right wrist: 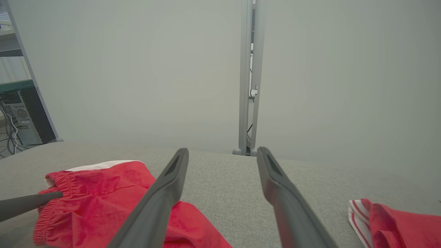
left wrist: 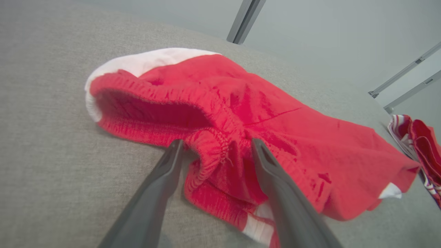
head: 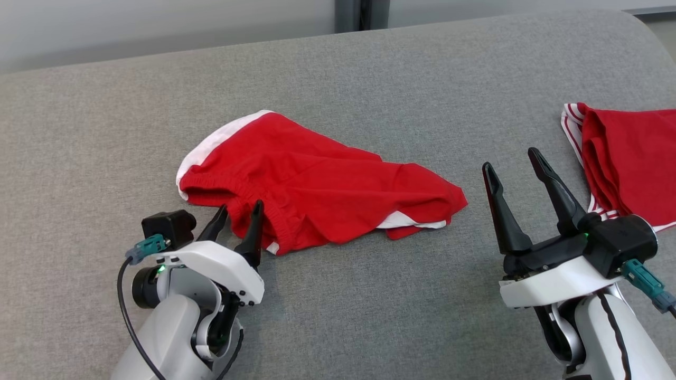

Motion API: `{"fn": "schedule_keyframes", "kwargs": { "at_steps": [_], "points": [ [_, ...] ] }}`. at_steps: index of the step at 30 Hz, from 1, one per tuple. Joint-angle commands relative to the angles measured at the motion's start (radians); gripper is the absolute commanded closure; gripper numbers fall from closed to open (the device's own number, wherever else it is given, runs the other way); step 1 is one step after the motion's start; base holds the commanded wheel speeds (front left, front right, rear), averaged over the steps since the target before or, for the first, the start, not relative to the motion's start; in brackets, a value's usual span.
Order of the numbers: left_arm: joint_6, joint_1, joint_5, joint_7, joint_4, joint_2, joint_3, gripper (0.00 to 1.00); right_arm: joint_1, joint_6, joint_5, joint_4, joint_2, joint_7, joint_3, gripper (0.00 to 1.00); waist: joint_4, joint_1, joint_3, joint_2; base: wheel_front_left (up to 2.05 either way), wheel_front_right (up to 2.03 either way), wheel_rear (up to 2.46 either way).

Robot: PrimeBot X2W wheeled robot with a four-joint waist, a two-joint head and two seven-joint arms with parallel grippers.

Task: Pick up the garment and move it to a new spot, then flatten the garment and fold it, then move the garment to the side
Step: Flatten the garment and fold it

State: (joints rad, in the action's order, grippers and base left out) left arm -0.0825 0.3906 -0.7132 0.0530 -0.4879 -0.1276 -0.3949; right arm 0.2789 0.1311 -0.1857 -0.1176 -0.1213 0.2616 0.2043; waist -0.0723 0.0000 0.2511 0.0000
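The garment (head: 317, 179) is a pair of red shorts with white trim, lying crumpled in the middle of the grey padded table (head: 369, 295). My left gripper (head: 240, 207) is open at its near left end. In the left wrist view the bunched elastic waistband (left wrist: 220, 144) sits between the two fingers of the left gripper (left wrist: 217, 143), which do not clamp it. My right gripper (head: 511, 161) is open and empty, held above the table to the right of the garment (right wrist: 103, 199). The right wrist view shows the right gripper (right wrist: 222, 151) pointing over the table's far edge.
A second red garment (head: 628, 158) with red-and-white striped trim lies at the table's right edge, close behind my right wrist. A grey wall and a metal post (right wrist: 248, 75) stand beyond the far edge. Bare table surface lies in front of and behind the shorts.
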Motion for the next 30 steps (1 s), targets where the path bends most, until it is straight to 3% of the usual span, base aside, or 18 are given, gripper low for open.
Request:
{"fn": "schedule_keyframes", "kwargs": {
  "at_steps": [1,8,9,10,23,30],
  "points": [
    [0.006,0.022,0.004,0.000,-0.003,-0.005,0.000,0.00,0.014,-0.001,-0.001,0.001,0.001,0.005,0.000,0.00,-0.005,0.0000,0.006,0.0000,0.00,0.00,0.00],
    [0.015,0.061,-0.005,-0.002,-0.024,0.008,-0.008,0.00,0.022,-0.001,0.000,-0.001,0.008,0.005,0.009,0.00,-0.024,0.0000,0.021,0.0000,0.00,0.00,0.00],
    [0.022,0.066,-0.007,-0.005,-0.028,0.010,-0.011,0.39,0.023,-0.001,0.001,-0.002,0.009,0.005,0.010,0.00,-0.027,0.0000,0.022,0.0000,0.00,0.00,0.00],
    [0.027,0.073,-0.007,-0.002,-0.032,0.009,-0.013,1.00,0.024,-0.001,0.000,-0.003,0.009,0.005,0.011,0.00,-0.031,0.0000,0.024,0.0000,0.00,0.00,0.00],
    [0.076,0.161,0.036,0.104,0.017,-0.003,-0.025,1.00,0.030,-0.001,-0.012,-0.013,0.031,0.005,0.020,0.00,-0.083,0.0000,0.007,0.0000,0.00,0.00,0.00],
    [0.124,0.281,0.038,0.092,0.101,0.056,-0.111,1.00,0.035,-0.001,-0.016,-0.022,0.041,0.005,0.024,0.00,-0.125,0.0000,-0.017,0.0000,0.00,0.00,0.00]
  ]
}}
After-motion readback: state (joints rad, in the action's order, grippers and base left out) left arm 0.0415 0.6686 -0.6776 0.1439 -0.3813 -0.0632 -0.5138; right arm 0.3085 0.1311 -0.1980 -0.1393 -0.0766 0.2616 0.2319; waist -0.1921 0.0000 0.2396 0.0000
